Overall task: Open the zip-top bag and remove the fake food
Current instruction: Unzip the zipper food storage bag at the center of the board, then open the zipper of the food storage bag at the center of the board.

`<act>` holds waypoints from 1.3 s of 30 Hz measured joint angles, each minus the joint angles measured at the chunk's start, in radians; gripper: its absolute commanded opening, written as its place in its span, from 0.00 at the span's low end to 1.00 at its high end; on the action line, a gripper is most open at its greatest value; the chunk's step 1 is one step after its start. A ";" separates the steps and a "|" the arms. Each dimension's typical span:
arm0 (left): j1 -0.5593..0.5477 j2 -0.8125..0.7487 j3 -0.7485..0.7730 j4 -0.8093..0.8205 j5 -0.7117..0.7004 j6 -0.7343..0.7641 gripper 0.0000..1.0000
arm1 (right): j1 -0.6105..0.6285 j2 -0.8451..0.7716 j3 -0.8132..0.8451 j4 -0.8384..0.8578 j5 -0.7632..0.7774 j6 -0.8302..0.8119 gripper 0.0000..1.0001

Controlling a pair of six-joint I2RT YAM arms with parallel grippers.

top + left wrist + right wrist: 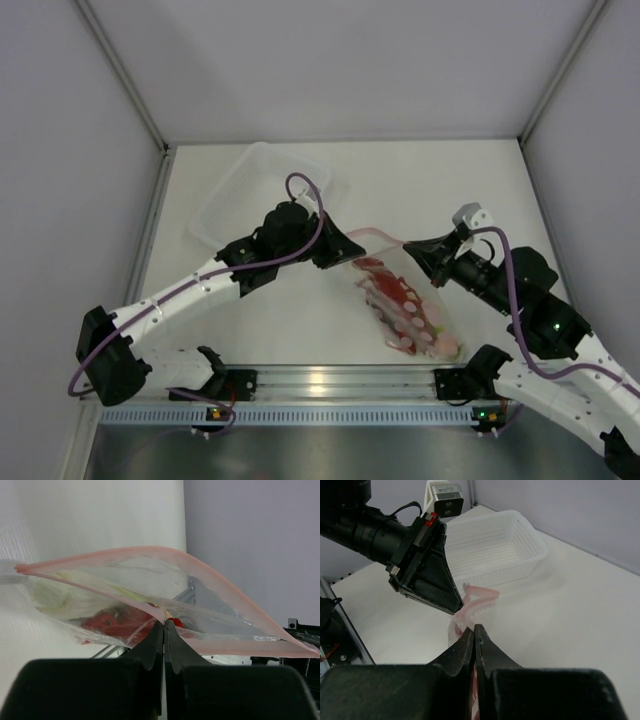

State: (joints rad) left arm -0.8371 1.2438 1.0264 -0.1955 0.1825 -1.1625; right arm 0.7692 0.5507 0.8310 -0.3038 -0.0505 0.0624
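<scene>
The zip-top bag [425, 318] hangs between my two grippers above the table, its pink zip strip [378, 234] stretched from one to the other. My left gripper [352, 256] is shut on one lip of the strip. My right gripper [408, 246] is shut on the end of the strip, where both lips meet. In the left wrist view the bag's mouth [165, 580] gapes open above my left gripper [164, 624], and the red lobster [117, 622] and a pale green piece [60, 592] of the fake food lie inside. In the right wrist view the right gripper [474, 627] pinches the pink strip [480, 600].
A clear rectangular tray [232, 196] stands at the back left, behind the left arm; it also shows in the right wrist view as the perforated tray [495, 545]. Grey walls close the table on both sides and at the back.
</scene>
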 measured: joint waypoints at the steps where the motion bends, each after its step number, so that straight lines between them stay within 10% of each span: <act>1: -0.001 0.000 0.000 0.000 -0.002 0.011 0.00 | 0.000 0.000 0.000 0.000 -0.001 0.000 0.00; 12: 0.023 0.126 0.232 -0.146 0.030 0.339 0.00 | 0.000 -0.035 -0.020 0.004 -0.026 0.026 0.11; 22: 0.026 0.216 0.456 -0.267 0.130 0.660 0.00 | 0.000 -0.055 0.081 -0.136 0.194 0.114 0.53; 39: 0.031 0.224 0.581 -0.376 0.378 1.075 0.00 | -0.076 0.290 0.330 -0.334 0.381 0.261 0.65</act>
State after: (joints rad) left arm -0.8066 1.4673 1.6073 -0.5716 0.5602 -0.0872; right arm 0.6937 0.8410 1.1614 -0.6376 0.3302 0.3233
